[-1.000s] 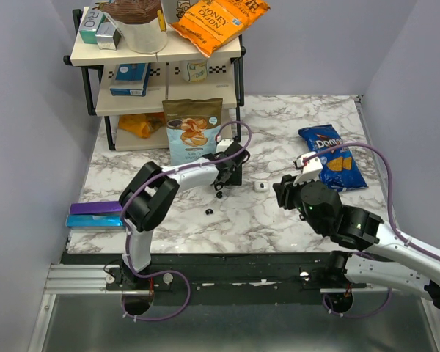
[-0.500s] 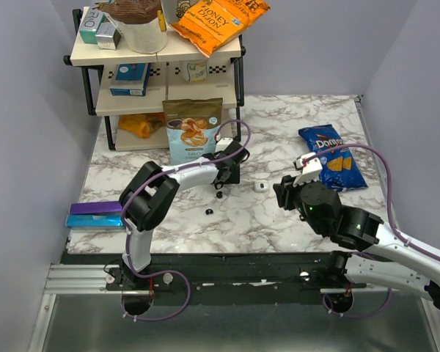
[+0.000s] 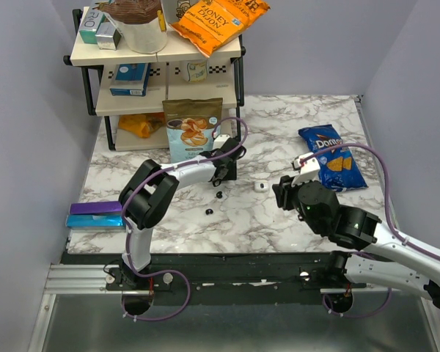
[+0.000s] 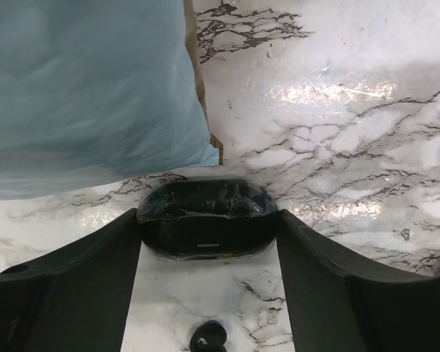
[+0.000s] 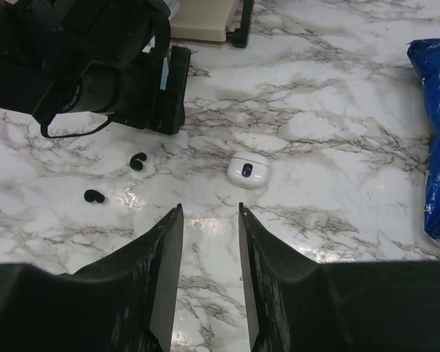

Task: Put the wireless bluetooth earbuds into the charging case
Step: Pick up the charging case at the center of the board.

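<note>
My left arm reaches from its base at the near left, elbow folded low over the counter [image 3: 279, 132], forearm stretched far and right so that the left fingers [image 4: 95, 271] sit just in front of a standing light-blue snack pouch [image 3: 193, 130]. On the left wrist camera I see the one black charging case [image 4: 207, 220] lying on the marble between those fingers, with one finger on each side of it, still open and not closed on the case. My right arm comes in from the near right, its wrist held well above the counter and pointing far and left. The right fingers [image 5: 161, 257] hover above bare marble, parted, with nothing between them. I count two earbuds [image 3: 218, 195], both small, black and loose on the counter. One lies just near of the left fingers and the case. The other [image 3: 208, 212] lies a little nearer and further left, apart from the first. Neither is in the case. Between the two arms, right of the earbuds, lies one small white rounded object [image 3: 260, 186] with a dark spot on it. On the far right of the counter I count one blue chip bag [image 3: 330, 158] lying flat. At the far left stands one shelf rack [image 3: 238, 73] with an orange snack bag [image 3: 220, 22] on its top shelf. One purple box [image 3: 95, 213] sits at the near left edge.
</note>
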